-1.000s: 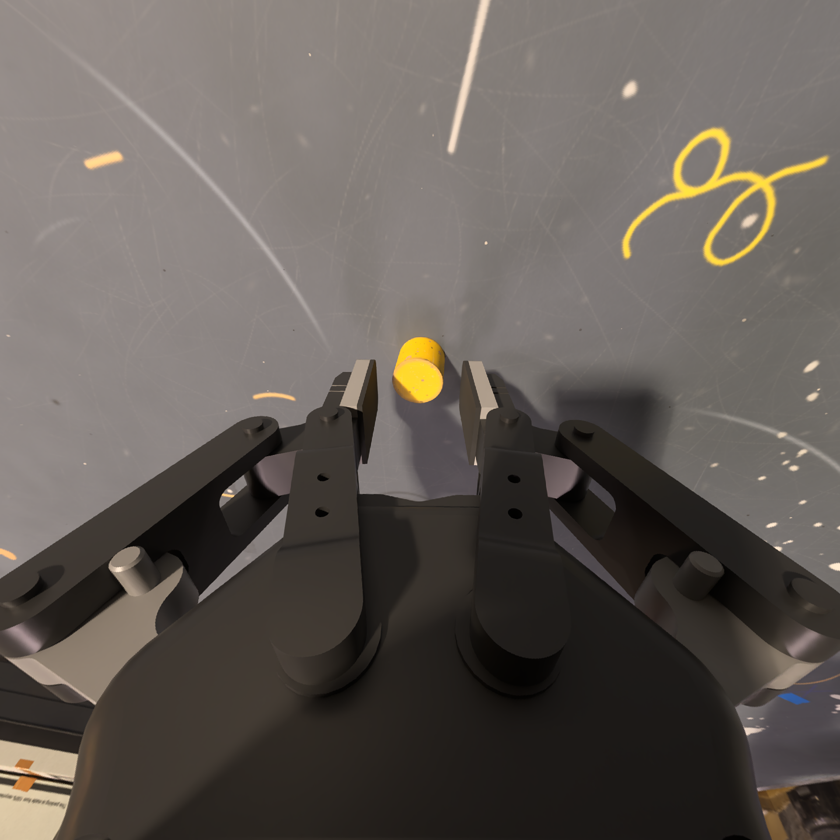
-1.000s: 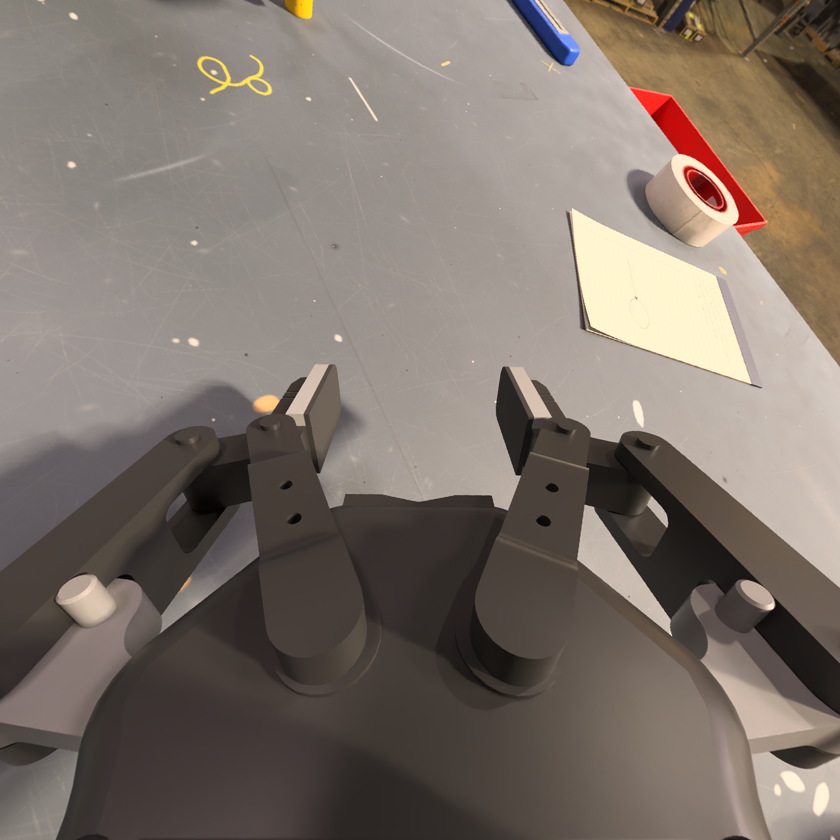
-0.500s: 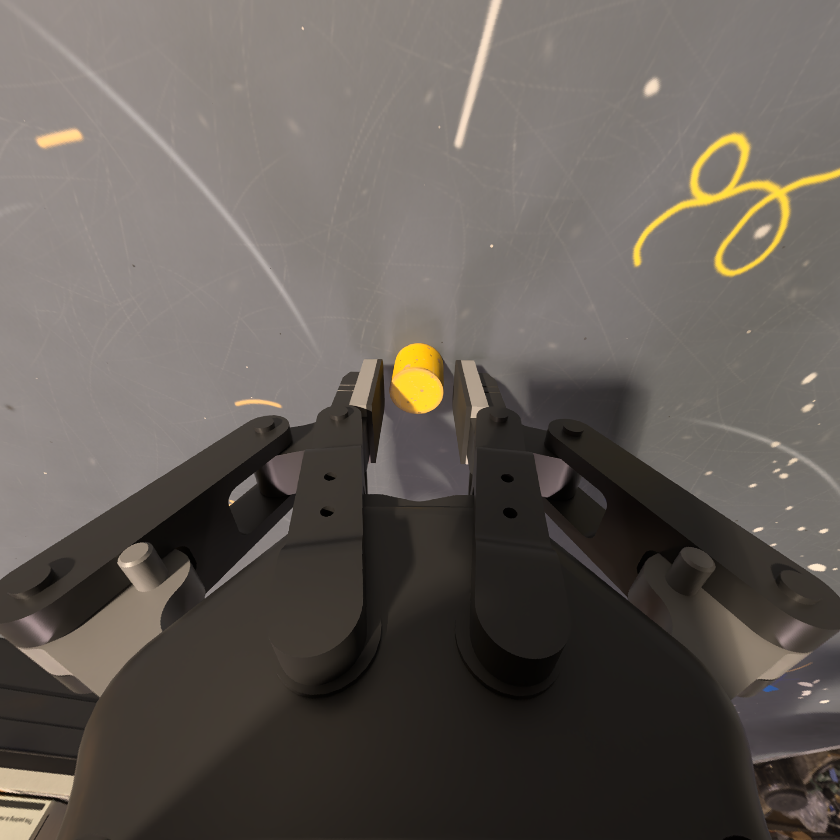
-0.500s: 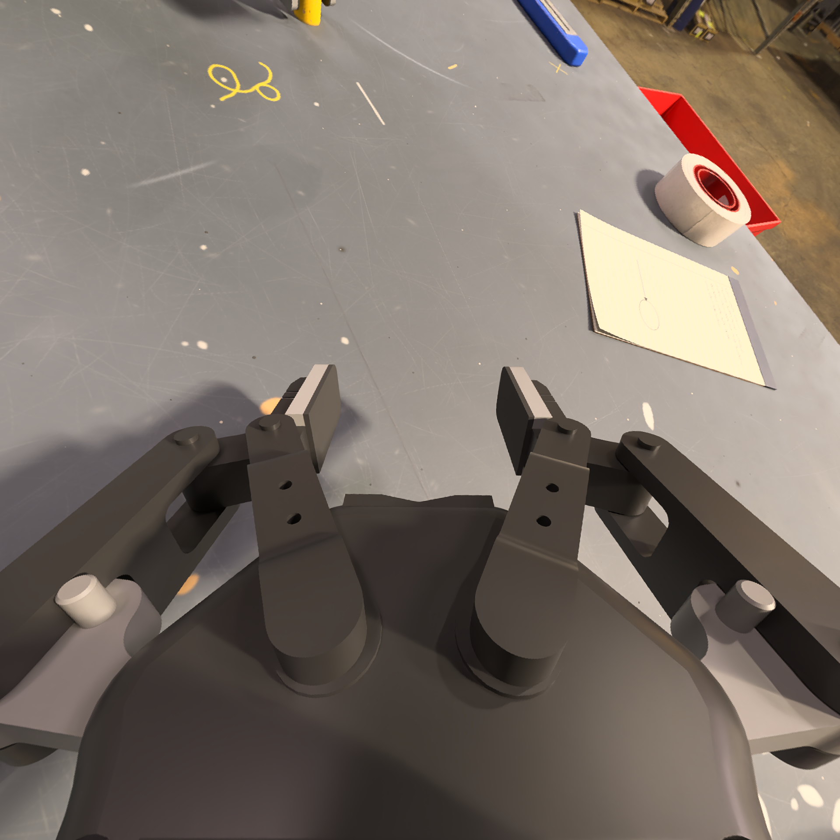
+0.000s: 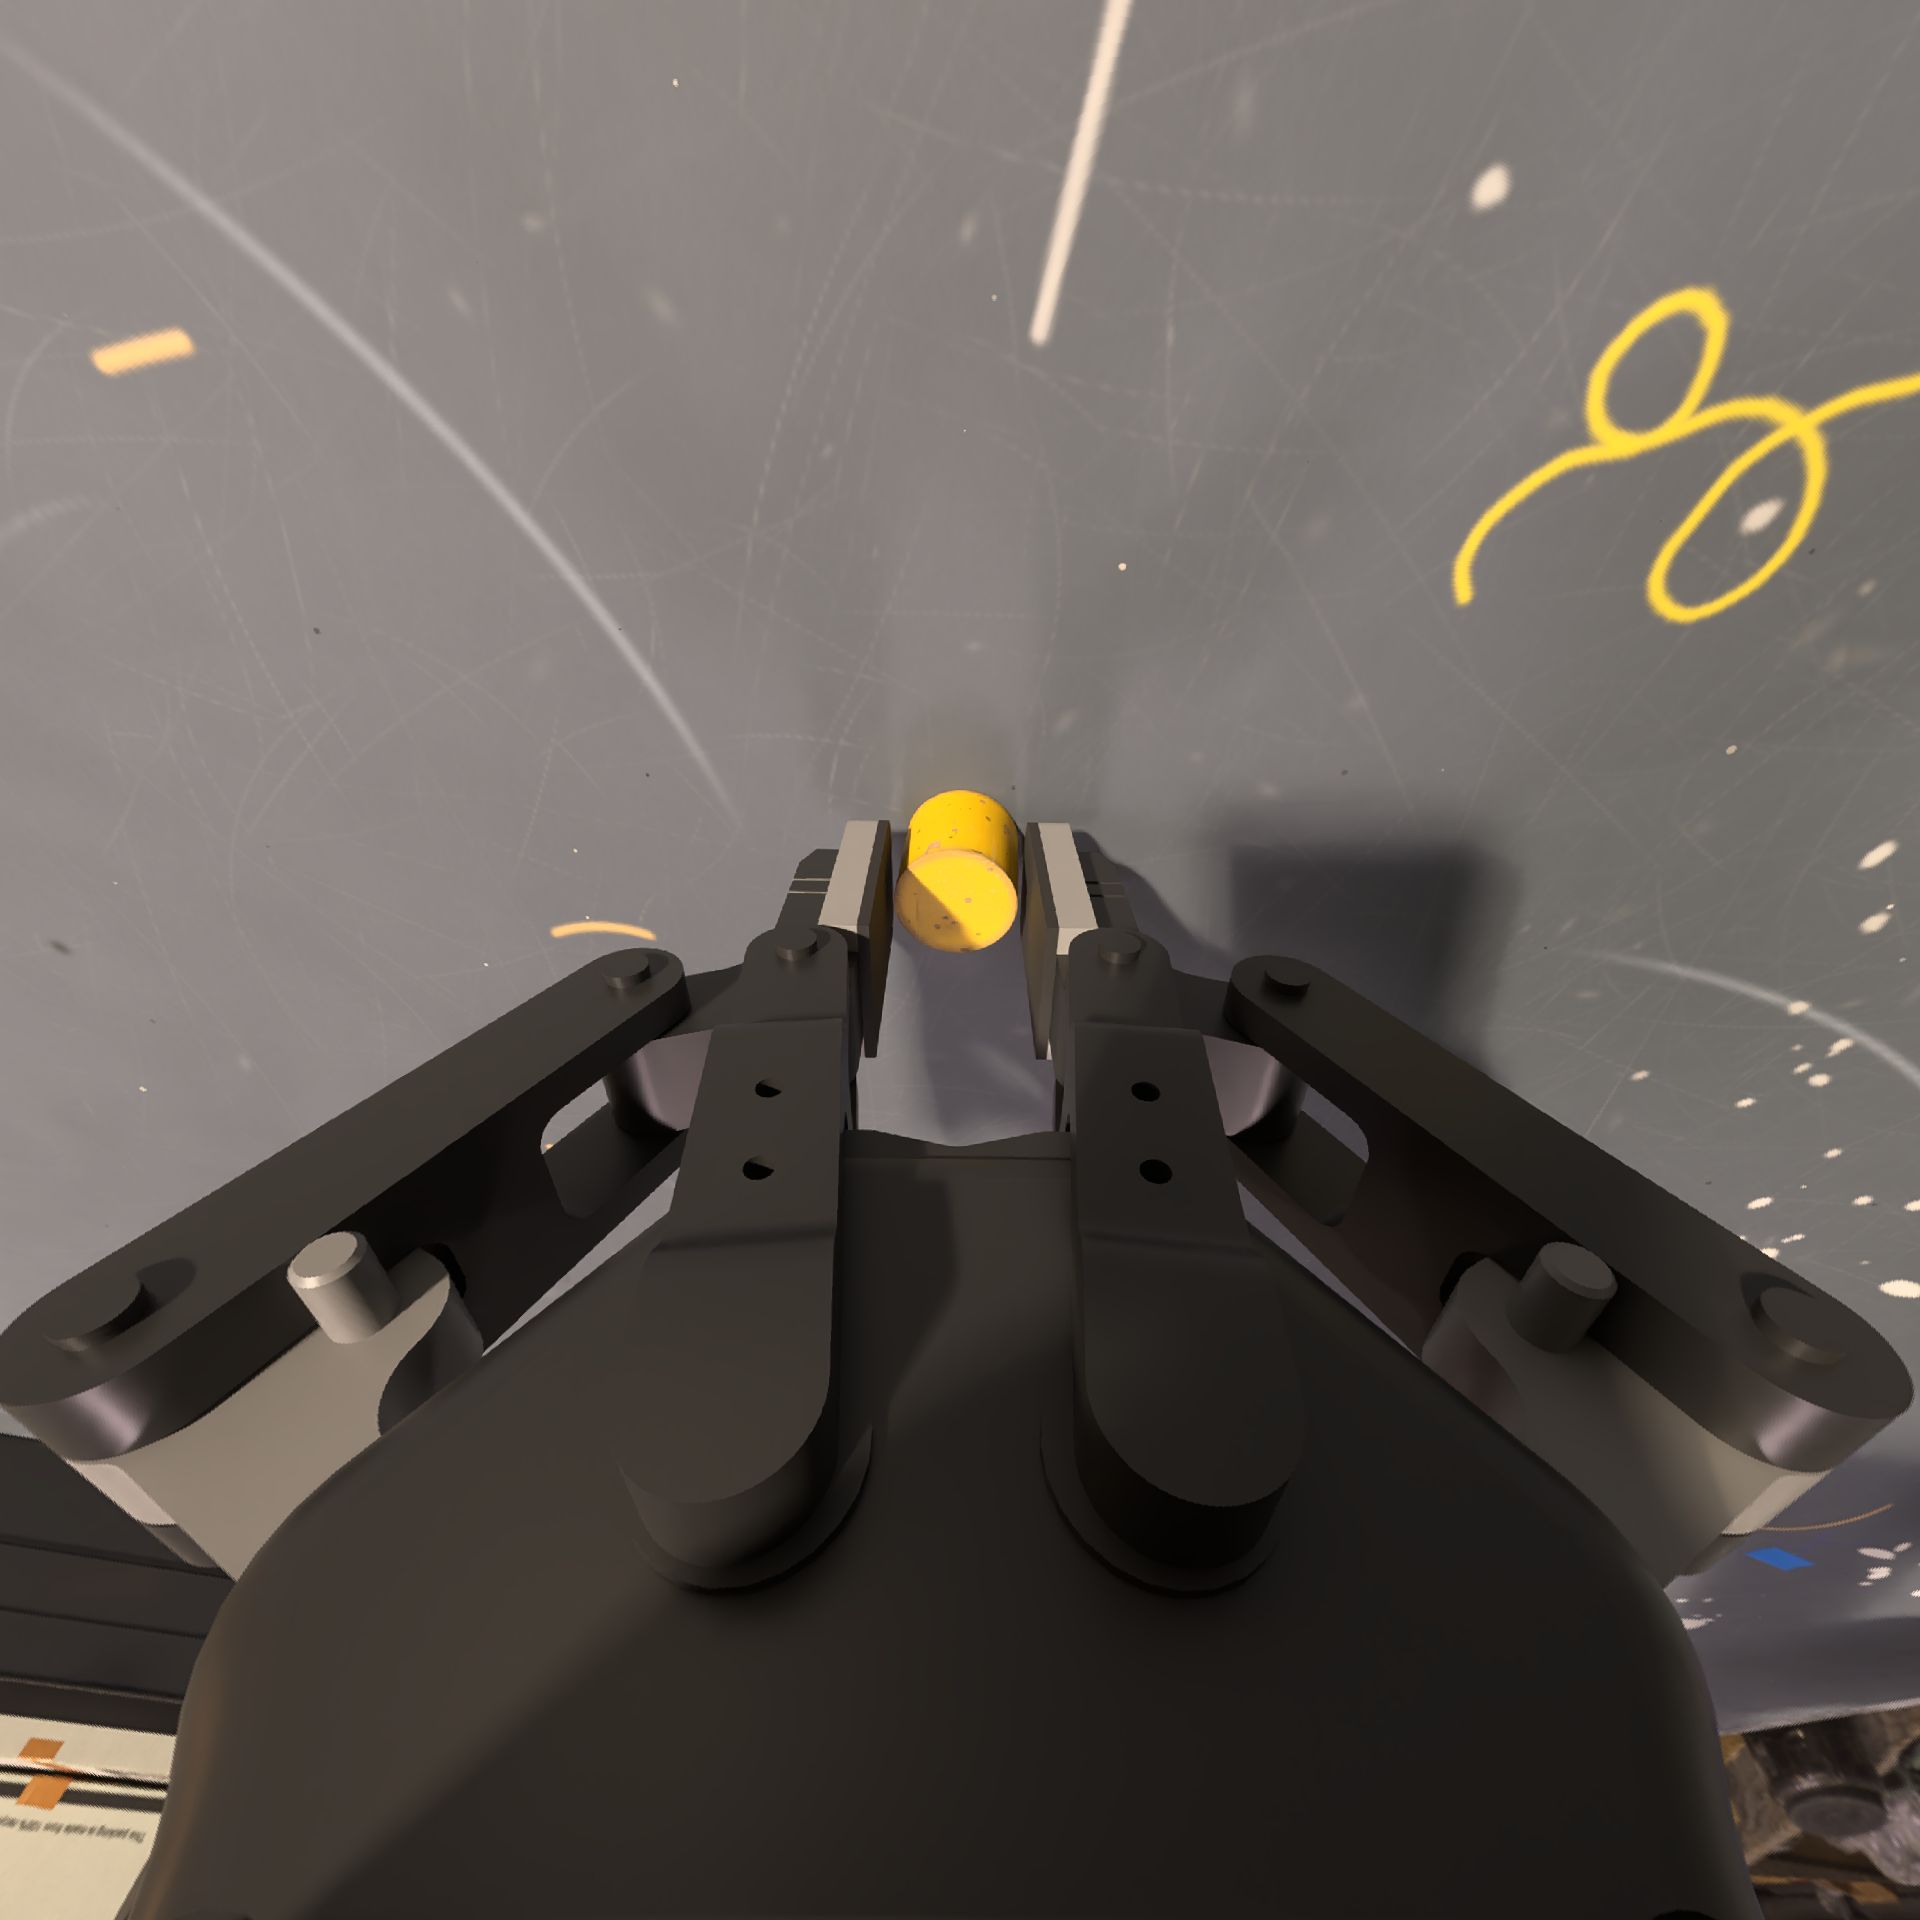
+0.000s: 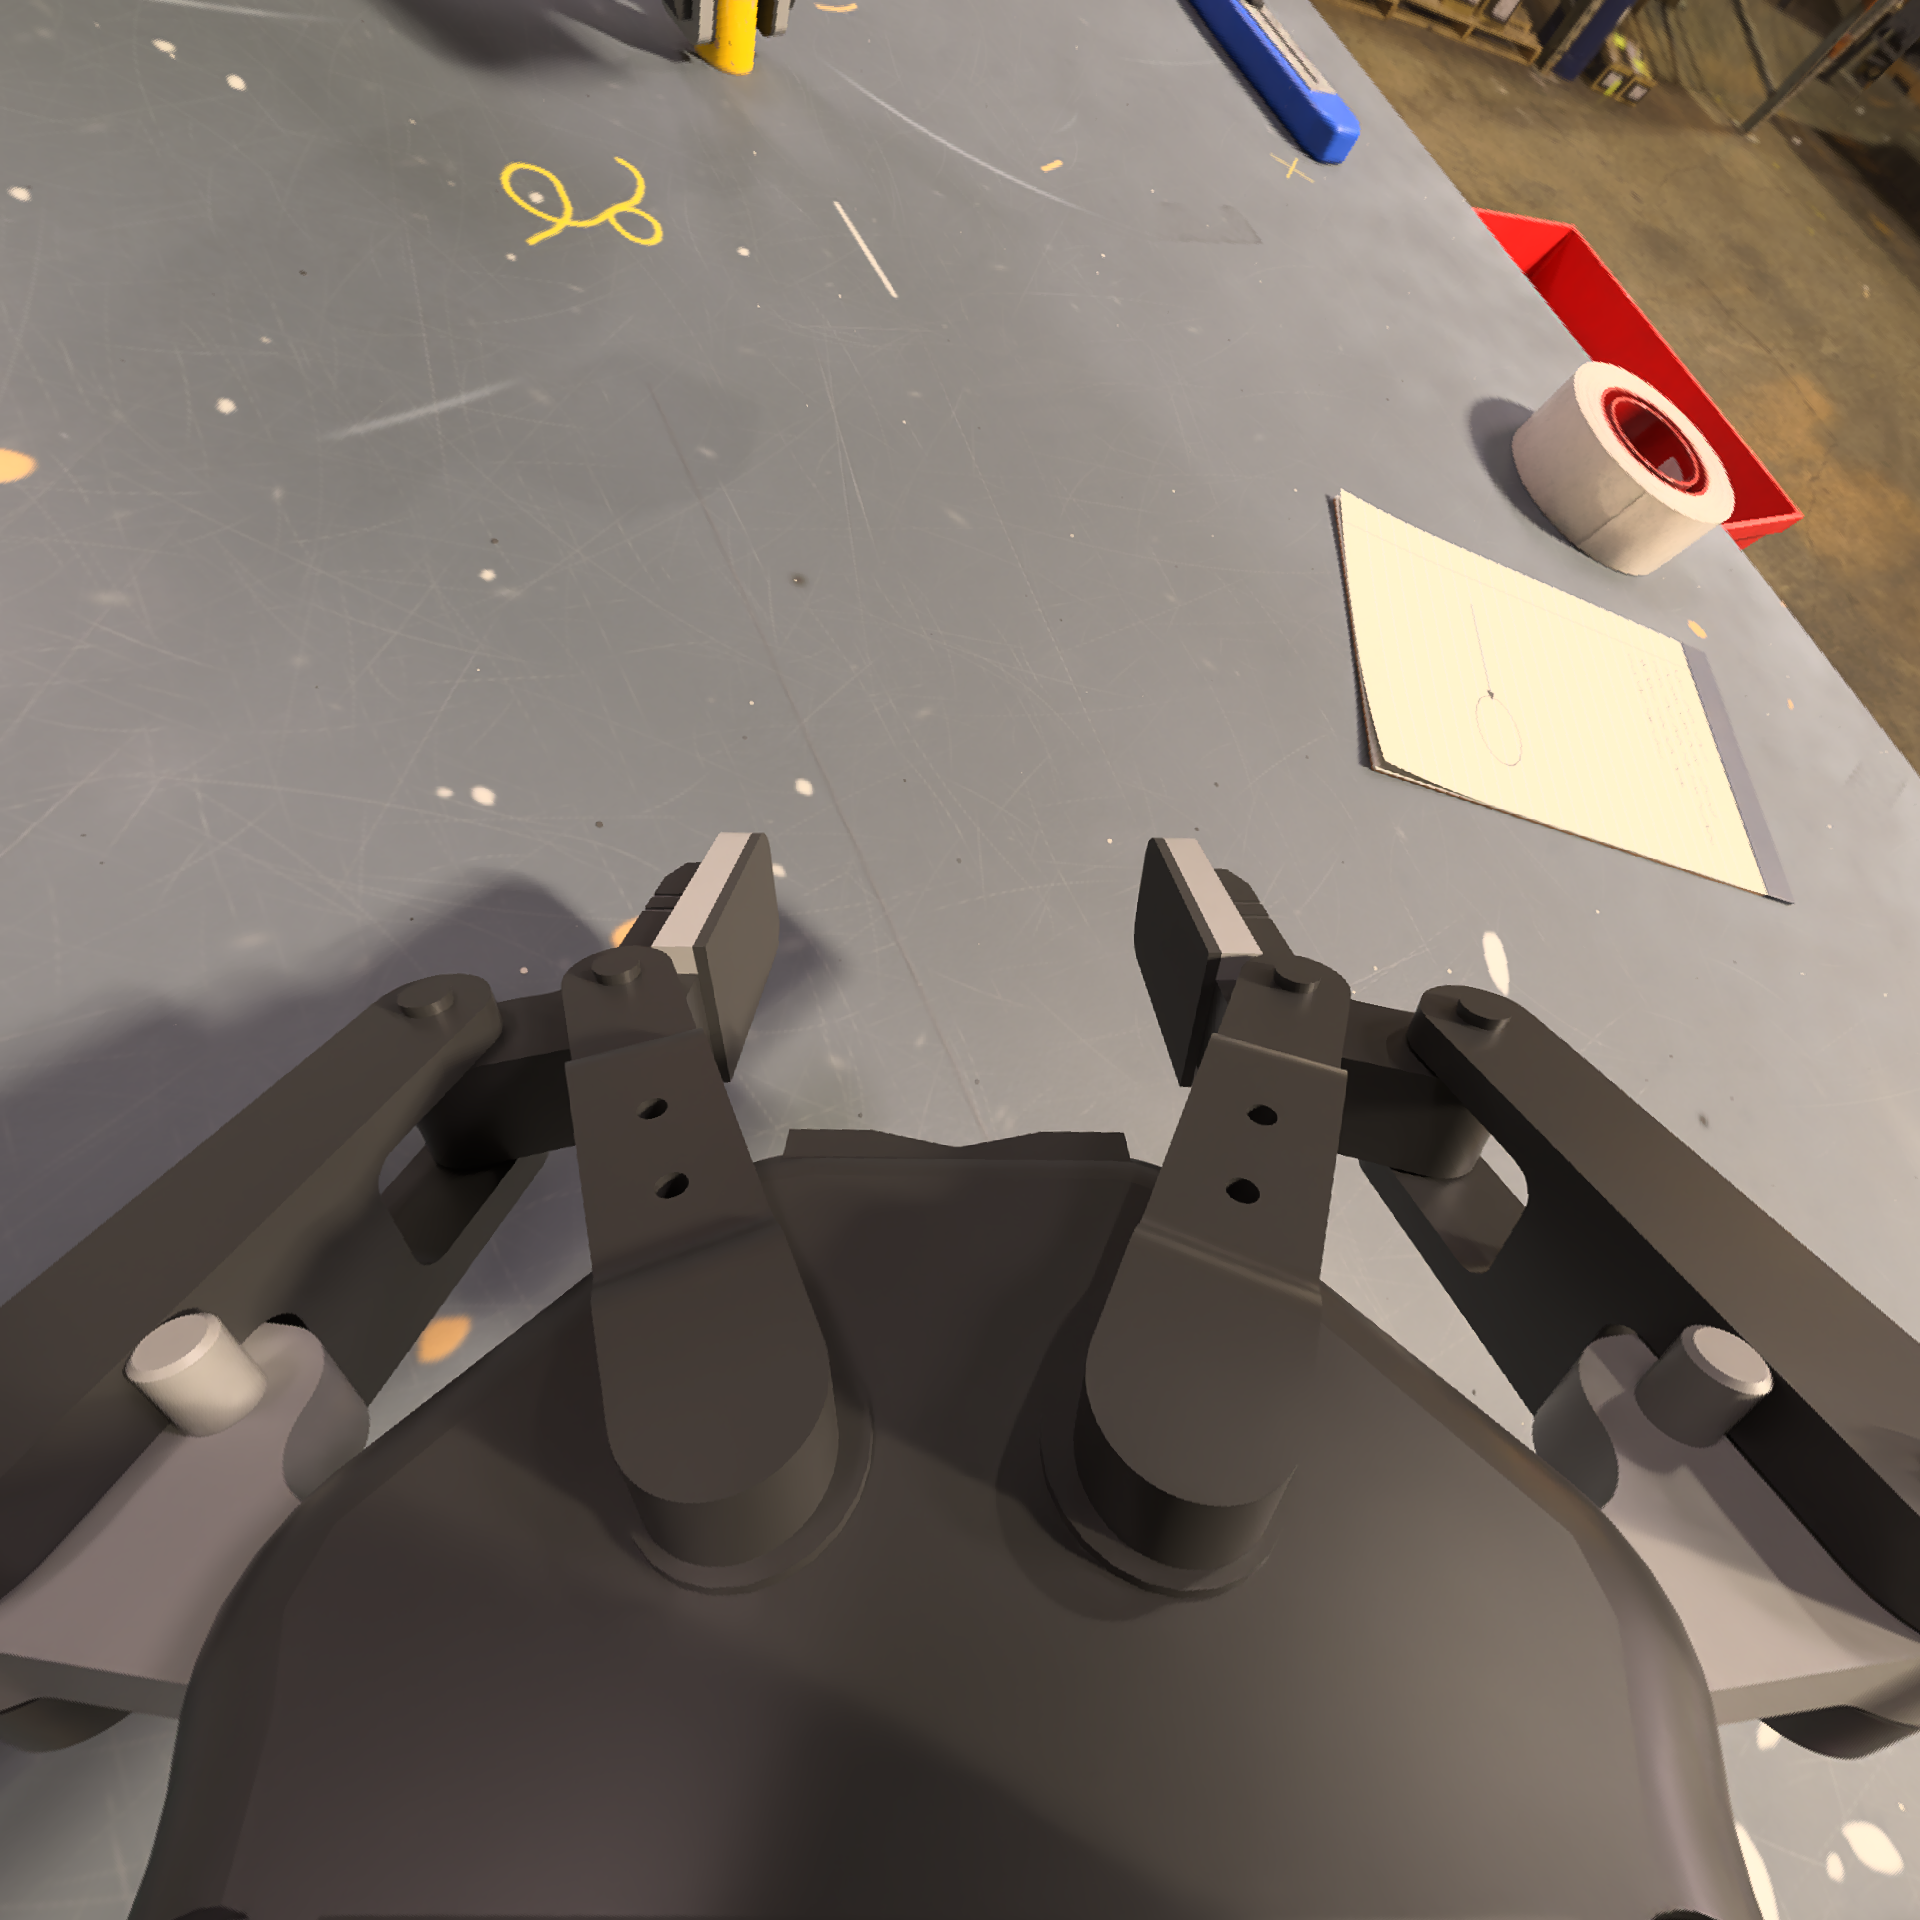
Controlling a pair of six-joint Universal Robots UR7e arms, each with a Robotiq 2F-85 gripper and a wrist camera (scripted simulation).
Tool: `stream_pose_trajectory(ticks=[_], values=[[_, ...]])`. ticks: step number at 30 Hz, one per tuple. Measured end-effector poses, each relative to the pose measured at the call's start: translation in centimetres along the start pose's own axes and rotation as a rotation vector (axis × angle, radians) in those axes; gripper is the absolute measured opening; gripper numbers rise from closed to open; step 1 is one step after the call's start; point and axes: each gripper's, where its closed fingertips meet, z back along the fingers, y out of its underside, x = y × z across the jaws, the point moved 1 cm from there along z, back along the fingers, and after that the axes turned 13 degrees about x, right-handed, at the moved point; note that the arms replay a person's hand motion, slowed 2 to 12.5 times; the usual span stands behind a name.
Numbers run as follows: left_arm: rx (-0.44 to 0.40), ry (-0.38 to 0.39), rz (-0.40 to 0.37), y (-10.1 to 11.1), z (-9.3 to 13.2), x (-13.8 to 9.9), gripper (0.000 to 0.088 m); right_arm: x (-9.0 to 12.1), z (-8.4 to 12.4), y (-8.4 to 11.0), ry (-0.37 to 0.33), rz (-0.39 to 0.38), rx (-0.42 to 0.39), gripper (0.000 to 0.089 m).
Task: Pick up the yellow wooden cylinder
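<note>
The yellow wooden cylinder lies end-on between the pads of my left gripper, on the scratched grey table. The jaws stand narrow, and both pads press its sides. In the right wrist view the cylinder shows as a small yellow piece at the far top edge, between the left gripper's fingers. I cannot tell whether it rests on the table or hangs just above it. My right gripper is open and empty, low over bare table, far from the cylinder.
A yellow scribble is painted on the table right of the cylinder. In the right wrist view a white tape roll, a sheet of paper and a red bin sit by the right table edge. A blue bar lies at the far back.
The left jaws have closed from well apart onto the cylinder's sides. The right gripper stays open, and its view has drifted slightly.
</note>
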Motion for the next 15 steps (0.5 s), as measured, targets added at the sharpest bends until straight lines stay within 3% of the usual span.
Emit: stream_pose_trajectory(ticks=[15], values=[[0.007, -0.041, -0.022, 0.0, 0.12, 0.09, 0.0206, 0.04, 0.14, -0.11, -0.002, 0.0, -0.005, 0.0615]])
